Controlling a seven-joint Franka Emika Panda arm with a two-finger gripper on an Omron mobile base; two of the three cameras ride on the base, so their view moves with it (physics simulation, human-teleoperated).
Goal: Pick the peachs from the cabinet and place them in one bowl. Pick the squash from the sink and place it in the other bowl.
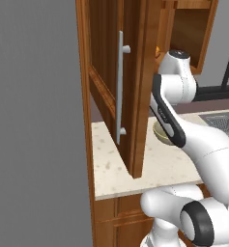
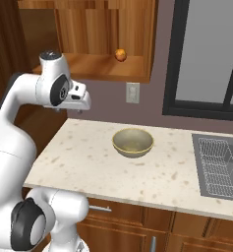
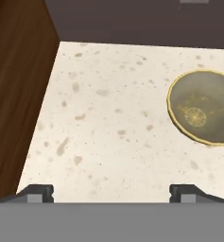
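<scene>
The wall cabinet (image 2: 99, 25) stands open, its door (image 1: 107, 72) swung out toward me with the grey bar handle (image 1: 120, 87). One peach (image 2: 120, 54) sits on the cabinet shelf, right of centre. The tan bowl (image 2: 132, 142) rests empty on the counter below; the hand view has it at the right (image 3: 204, 107). My gripper (image 2: 74, 110) hangs over the counter's left part, left of the bowl and below the shelf, pointing down. Its fingertips (image 3: 38, 193) are wide apart, open, with nothing between them. The second peach, the squash and the dark brown bowl are out of view.
The sink (image 2: 218, 165) with its wire rack lies at the counter's right end. A wall outlet (image 2: 132, 92) is behind the bowl, a dark-framed window (image 2: 206, 54) to the right. The speckled counter (image 2: 83, 157) meets a wooden side wall on the left (image 3: 16, 94).
</scene>
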